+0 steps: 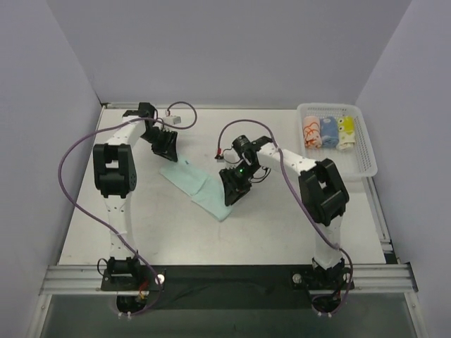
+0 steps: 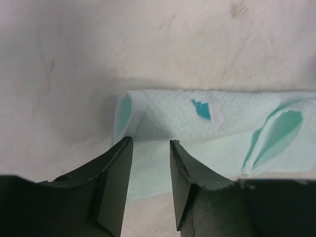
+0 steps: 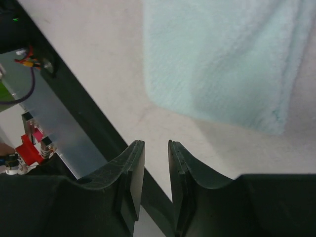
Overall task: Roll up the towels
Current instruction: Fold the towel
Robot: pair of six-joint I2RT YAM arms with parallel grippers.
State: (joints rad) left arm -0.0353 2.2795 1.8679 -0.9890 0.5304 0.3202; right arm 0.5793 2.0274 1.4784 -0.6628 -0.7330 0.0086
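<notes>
Two grippers, one at each end of a mint-green towel lying slantwise on the desk.

Left gripper (image 2: 148, 148): its fingers stand slightly apart with nothing seen between them, tips over the towel (image 2: 163, 116) just beside an end that curls over on itself. Right gripper (image 3: 156, 148): also narrowly spread and holding nothing, over bare desk (image 1: 141, 225) just short of the towel's near corner. The left arm reaches up the left side with its elbow raised and its wrist bent inward and down. The right arm is folded at the elbow, its forearm angled back toward the middle. The towel lies mid-desk, its long axis running from far-left to near-right. Three rolled towels (image 1: 328, 132) sit side by side in a white basket (image 1: 366, 165) at the far right corner.
</notes>
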